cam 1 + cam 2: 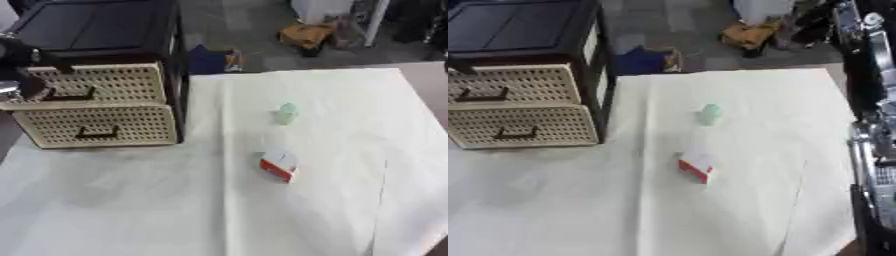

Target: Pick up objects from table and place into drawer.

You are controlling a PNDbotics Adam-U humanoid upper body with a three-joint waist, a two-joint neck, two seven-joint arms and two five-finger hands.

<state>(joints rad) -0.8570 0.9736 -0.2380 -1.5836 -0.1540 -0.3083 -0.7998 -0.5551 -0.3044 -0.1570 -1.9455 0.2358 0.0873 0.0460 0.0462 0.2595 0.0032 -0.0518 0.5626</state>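
Table (131, 210) has a white cloth over it, creased down the middle. Drawer unit (96, 75) sits at far left: black frame, two cream perforated drawers with dark handles. Upper drawer (92, 85) is pulled out a bit, front proud of the lower drawer (101, 125), which looks closed. Two objects are out on the cloth, both well right of the unit. Small pale green object (287, 113) is near mid-table, standing upright, shape unclear. White and red box (280, 165) lies nearer the camera, just below the green one and apart from it, red edge facing down-left. Left arm (17, 65) comes in at the left edge, black with silver joints, right against the upper drawer's front beside its handle. Can't tell whether that hand is released or clenched; it isn't resolvable there. Right arm (872, 125) runs down the right edge of the right eye view, off the table's side; its hand isn't in view. Neither object is touched by anything.
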